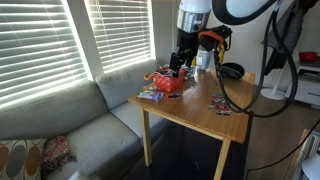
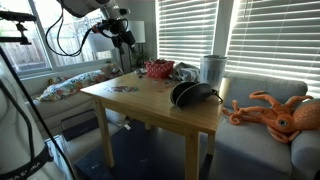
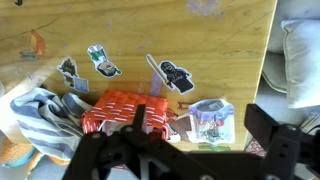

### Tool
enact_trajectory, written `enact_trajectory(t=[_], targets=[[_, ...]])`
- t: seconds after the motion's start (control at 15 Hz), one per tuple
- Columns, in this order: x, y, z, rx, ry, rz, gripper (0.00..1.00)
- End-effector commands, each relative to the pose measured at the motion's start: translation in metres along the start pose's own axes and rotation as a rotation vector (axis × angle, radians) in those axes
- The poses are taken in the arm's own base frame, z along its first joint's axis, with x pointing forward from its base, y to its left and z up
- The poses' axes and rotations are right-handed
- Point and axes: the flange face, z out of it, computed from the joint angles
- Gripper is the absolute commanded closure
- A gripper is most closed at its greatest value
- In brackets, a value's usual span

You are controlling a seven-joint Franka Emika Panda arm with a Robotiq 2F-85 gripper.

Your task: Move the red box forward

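The red box is a small bright red low-sided box at the window end of the wooden table. It shows in both exterior views. My gripper hangs above the table, just beside and above the box, with nothing between its fingers. Its dark fingers are spread wide at the bottom of the wrist view. In both exterior views the gripper is raised over the box area and apart from the box.
A striped cloth touches the box on one side and a clear packet lies on the other. A blue-and-orange packet, small flat stickers, black headphones and a large grey bin share the table. Sofas flank it.
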Motion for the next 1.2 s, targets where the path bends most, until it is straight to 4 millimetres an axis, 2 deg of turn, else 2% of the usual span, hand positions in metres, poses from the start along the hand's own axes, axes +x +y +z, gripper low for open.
enact_trajectory(t=[0.0,0.2,0.4,0.8,1.13], targets=[[0.0,0.0,0.0,0.0,-0.001,0.0,0.0],[0.012,-0.006,0.01,-0.003,-0.01,0.024,0.0],[0.024,-0.003,0.023,-0.024,-0.007,0.056,0.0],[0.061,0.005,0.038,-0.042,0.038,0.111,0.0],[0.09,0.0,0.059,-0.052,0.063,0.12,0.0]])
